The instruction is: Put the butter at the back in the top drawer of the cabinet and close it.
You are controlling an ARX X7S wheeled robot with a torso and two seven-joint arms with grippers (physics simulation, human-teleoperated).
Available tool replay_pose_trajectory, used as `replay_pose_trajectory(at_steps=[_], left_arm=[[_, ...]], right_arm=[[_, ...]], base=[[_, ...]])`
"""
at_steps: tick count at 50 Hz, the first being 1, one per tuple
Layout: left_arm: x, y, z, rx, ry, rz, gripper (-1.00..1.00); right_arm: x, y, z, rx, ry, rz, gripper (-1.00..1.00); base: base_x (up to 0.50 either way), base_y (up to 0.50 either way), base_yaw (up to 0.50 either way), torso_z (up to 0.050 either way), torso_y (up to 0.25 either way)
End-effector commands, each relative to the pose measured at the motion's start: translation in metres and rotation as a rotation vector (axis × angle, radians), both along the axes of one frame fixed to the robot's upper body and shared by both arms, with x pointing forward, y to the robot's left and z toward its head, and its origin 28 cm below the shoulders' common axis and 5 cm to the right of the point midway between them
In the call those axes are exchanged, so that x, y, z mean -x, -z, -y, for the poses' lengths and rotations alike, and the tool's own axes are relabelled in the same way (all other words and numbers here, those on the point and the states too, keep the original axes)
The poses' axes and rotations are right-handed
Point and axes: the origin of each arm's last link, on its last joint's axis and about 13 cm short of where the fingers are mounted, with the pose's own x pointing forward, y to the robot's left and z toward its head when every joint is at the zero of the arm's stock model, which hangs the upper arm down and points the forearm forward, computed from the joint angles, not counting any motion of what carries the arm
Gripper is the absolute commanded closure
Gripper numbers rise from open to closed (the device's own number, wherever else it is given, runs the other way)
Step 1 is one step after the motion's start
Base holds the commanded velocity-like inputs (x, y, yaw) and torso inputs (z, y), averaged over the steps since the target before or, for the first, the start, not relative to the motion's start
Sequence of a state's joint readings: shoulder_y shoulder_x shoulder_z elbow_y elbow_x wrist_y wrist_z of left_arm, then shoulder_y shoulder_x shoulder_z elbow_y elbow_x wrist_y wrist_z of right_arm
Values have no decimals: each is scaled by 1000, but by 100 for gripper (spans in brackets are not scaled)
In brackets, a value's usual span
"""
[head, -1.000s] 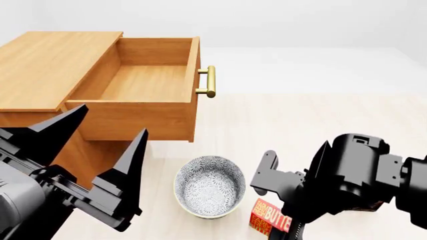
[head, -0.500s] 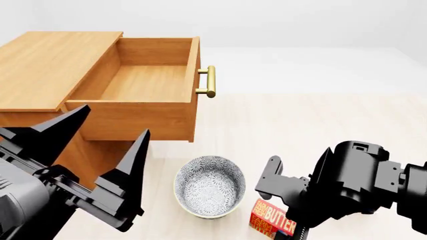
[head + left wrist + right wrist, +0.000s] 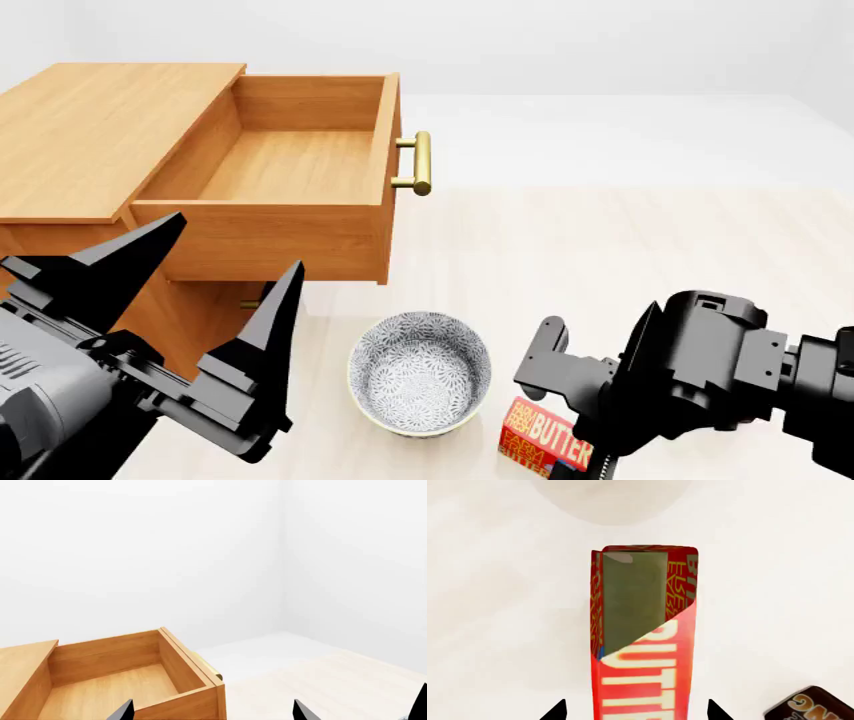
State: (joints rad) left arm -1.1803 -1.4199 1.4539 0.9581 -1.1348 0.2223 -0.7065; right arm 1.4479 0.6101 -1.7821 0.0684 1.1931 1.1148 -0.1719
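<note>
Butter (image 3: 642, 640) lies between the right gripper's (image 3: 637, 711) spread fingers (image 3: 557, 711), untouched.

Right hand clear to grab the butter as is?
Probably yes. The right hand is open with a finger either side of the butter, nothing between them; the bowl sits apart.

Light brown wooden cabinet (image 3: 94, 130) at left, top drawer (image 3: 287, 190) pulled open, brass bar handle (image 3: 419, 163) visible. Patterned round bowl (image 3: 419, 372) below. Red BUTTER carton (image 3: 545, 436) beside bowl, under black right pincer (image 3: 587, 455). Left pincer (image 3: 200, 300) spread wide.
</note>
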Motion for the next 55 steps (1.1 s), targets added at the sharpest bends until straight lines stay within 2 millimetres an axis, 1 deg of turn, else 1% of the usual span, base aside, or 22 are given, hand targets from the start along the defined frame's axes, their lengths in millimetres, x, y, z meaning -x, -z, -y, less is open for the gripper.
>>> replay_pose_trajectory(at_steps=[1,37,38,43,55], left_arm=[[-1,1,1,-3,1,-2,-100],[-1,1,1,-4,4,-5,-100],[-1,1,1,-4,4,-6,-100],[-2,1,1,-3,3,-6,-100],[-1,1,2,-4,5,-7,-100]], right_arm=[[-1,8,2,0,1,-8,-100],[-3,28,4,11,1,-43,-100],[-2,28,3,11,-2,-44,100],[1,26,3,9,-14,-44,100],[1,24,3,9,-23,-35,100]], base=[[0,0,0,0,0],[0,0,0,0,0],[0,0,0,0,0],[0,0,0,0,0],[0,0,0,0,0]])
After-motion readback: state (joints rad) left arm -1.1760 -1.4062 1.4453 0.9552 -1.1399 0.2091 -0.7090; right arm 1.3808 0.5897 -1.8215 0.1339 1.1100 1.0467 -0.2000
